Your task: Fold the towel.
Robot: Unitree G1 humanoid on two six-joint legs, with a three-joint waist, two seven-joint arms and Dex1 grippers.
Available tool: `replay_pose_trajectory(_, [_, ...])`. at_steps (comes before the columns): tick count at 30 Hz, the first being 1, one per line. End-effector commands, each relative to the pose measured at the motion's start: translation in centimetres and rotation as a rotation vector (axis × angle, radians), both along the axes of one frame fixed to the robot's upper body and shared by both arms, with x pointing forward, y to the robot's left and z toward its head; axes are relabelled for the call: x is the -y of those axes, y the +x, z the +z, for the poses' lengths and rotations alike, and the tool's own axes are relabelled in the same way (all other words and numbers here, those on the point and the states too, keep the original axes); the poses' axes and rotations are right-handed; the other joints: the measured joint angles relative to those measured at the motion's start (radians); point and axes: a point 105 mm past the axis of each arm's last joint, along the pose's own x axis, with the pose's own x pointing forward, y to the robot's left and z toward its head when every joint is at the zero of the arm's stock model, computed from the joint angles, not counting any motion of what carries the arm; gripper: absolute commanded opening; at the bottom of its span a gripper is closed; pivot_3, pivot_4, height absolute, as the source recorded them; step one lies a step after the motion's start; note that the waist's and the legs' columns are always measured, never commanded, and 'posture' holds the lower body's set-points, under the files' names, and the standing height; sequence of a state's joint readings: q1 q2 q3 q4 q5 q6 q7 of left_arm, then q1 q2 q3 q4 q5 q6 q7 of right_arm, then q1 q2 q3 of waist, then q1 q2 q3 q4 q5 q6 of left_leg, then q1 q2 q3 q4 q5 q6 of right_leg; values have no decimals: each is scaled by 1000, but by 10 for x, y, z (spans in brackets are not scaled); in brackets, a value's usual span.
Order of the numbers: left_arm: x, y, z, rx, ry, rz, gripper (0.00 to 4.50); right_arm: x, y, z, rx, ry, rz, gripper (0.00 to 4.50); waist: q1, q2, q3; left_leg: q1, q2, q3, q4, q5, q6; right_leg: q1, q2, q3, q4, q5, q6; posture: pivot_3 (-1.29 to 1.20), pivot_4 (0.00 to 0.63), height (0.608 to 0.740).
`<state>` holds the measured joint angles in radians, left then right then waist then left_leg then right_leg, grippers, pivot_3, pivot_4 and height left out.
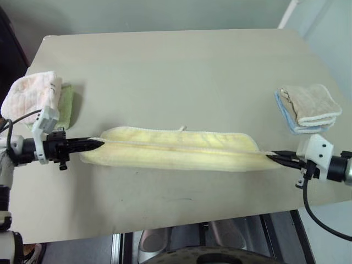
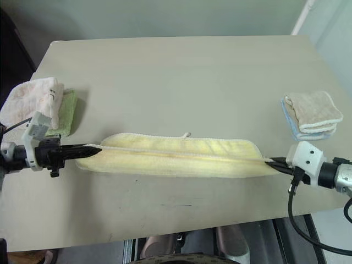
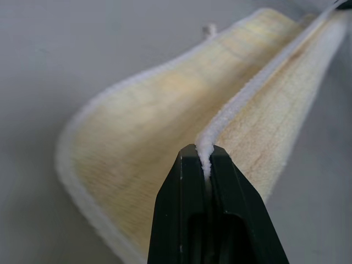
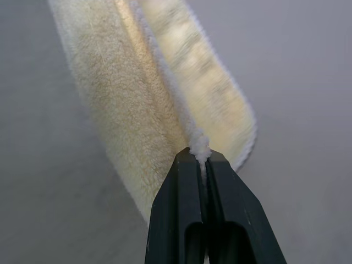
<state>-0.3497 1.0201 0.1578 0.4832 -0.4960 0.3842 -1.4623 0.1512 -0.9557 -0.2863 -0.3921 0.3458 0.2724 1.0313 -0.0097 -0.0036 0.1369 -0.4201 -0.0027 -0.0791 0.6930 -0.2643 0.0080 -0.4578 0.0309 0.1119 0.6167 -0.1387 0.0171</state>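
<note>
Two grippers pinching opposite ends of pale yellow towel (image 1: 170,149), stretching it across table (image 1: 176,66) near front edge. Left gripper (image 1: 99,144) clamping whitish stitched edge at left end; right gripper (image 1: 273,157) clamping same edge at right end. Towel sagging in long double fold between them.

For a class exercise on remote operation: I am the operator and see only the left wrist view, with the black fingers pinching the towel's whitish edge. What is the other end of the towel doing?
Observer: The right hand is shut on the towel at its far end, pinching the same whitish edge.
Operator: Does the towel hang free?
Observer: No, it is stretched between the left hand and the right, and its body lies on the table.
Operator: Anything else nearby?
Observer: A pink-white folded towel lies at the table's left edge, a beige folded towel at the right.
</note>
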Motion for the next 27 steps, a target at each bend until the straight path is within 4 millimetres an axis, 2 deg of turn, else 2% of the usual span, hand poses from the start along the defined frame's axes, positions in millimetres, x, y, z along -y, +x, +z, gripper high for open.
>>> replay_pose_trajectory(1, [-14,15,-3,77,54,94,47,11,13,1,54,-16,-77,0,0,0,0,0,0,0,0,0,0,0,0,0,0,0,0,0,150,740])
replay_pose_trajectory(13, [-1,52,-5,208,6,122,47,1,40,-4,137,29,-130,0,1,0,0,0,0,0,4,2,3,3,0,-1,0,3,4,0,150,740])
replay_pose_trajectory(23, [10,55,-17,178,-15,91,47,-1,56,-12,129,133,-166,0,2,0,0,0,0,0,4,3,4,5,0,-1,-3,5,7,0,150,740])
replay_pose_trajectory(24, [11,55,-18,166,-21,87,247,-1,58,-11,129,153,-184,0,2,0,0,0,0,0,4,3,4,6,0,-1,-3,5,7,0,150,740])
replay_pose_trajectory(27, [12,56,-18,173,-28,97,1041,-10,54,-8,95,212,-136,696,2,0,0,0,0,0,4,3,5,6,0,-1,-4,5,7,0,150,740])
